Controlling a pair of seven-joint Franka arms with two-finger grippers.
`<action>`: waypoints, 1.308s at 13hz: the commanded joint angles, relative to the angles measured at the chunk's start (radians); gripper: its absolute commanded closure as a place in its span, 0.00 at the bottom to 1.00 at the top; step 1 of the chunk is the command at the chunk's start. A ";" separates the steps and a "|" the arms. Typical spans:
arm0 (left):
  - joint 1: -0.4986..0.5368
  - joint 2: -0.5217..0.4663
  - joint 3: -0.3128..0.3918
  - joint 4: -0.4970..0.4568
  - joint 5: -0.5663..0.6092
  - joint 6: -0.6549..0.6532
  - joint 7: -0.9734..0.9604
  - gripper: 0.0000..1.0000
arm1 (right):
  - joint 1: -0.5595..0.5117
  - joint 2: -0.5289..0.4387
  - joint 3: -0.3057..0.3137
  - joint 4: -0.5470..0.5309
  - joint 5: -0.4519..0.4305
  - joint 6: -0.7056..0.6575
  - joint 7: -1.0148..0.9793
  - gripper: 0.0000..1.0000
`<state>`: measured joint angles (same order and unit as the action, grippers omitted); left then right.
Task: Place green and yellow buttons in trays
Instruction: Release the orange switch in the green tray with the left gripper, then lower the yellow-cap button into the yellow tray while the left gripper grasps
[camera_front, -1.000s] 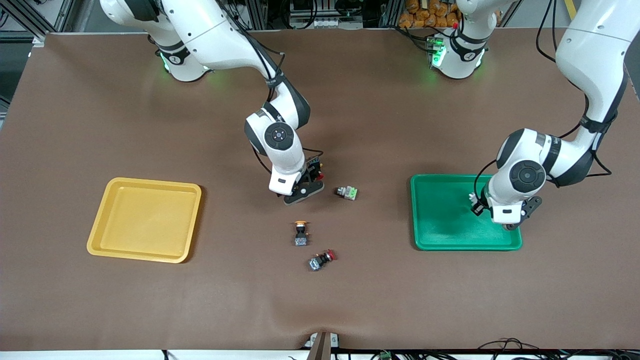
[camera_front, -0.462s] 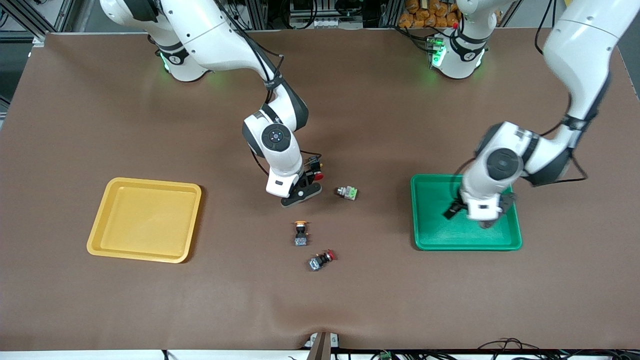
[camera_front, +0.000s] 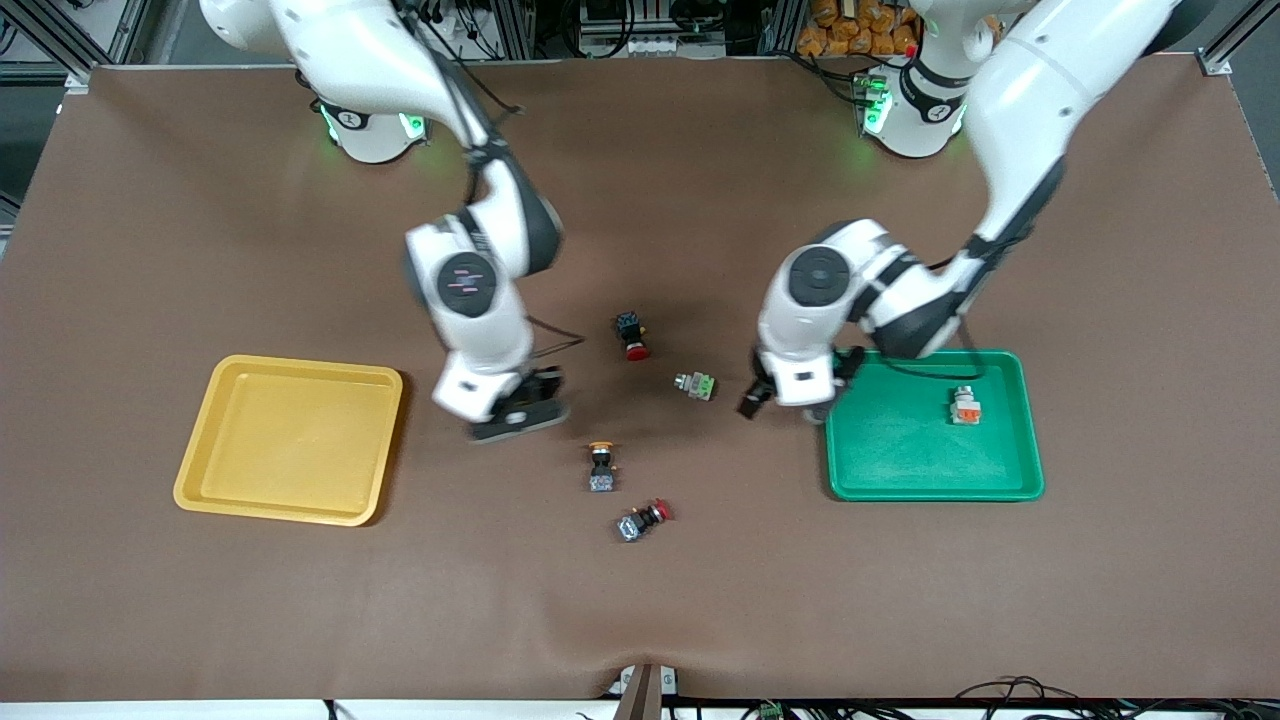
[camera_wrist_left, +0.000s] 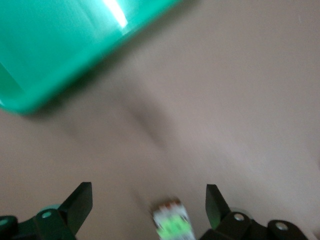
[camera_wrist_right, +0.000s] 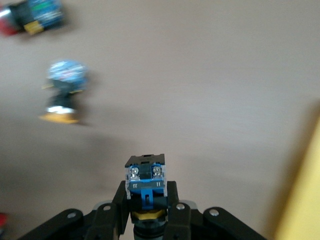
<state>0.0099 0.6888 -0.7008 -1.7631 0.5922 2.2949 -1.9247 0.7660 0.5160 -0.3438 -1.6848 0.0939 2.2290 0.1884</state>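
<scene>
My right gripper (camera_front: 515, 418) is shut on a yellow-capped black button (camera_wrist_right: 145, 181) and holds it over the table between the yellow tray (camera_front: 290, 438) and the loose buttons. That tray's rim shows in the right wrist view (camera_wrist_right: 302, 195). A second yellow-capped button (camera_front: 601, 467) lies on the table and shows in the right wrist view (camera_wrist_right: 63, 92). My left gripper (camera_front: 785, 408) is open (camera_wrist_left: 147, 200) over the table beside the green tray (camera_front: 900, 470). The grey button with a green block (camera_front: 694, 385) lies just past it (camera_wrist_left: 172, 226). A grey button with an orange block (camera_front: 964, 405) lies in the green tray.
Two red-capped black buttons lie on the table: one (camera_front: 631, 336) farther from the front camera than the grey-green button, one (camera_front: 643, 520) nearer than the yellow-capped one. The green tray's corner (camera_wrist_left: 45, 55) shows in the left wrist view.
My right gripper moved from beside the red button toward the yellow tray, carrying the yellow-capped button. My left gripper left the green tray, where the grey-orange button now lies, and moved toward the grey-green button.
</scene>
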 joint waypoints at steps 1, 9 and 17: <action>-0.152 0.095 0.088 0.131 -0.003 -0.005 -0.129 0.00 | -0.030 -0.047 -0.108 -0.030 -0.003 -0.060 -0.006 1.00; -0.300 0.195 0.175 0.218 0.017 -0.002 -0.293 0.98 | -0.437 -0.036 -0.138 -0.015 0.015 -0.061 -0.444 1.00; -0.113 0.081 0.050 0.221 -0.002 -0.190 0.030 1.00 | -0.455 -0.013 -0.013 0.051 0.253 -0.061 -0.684 0.00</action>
<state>-0.2147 0.8255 -0.5638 -1.5234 0.5931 2.1766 -1.9872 0.2967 0.4840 -0.4186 -1.6701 0.3234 2.1720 -0.4743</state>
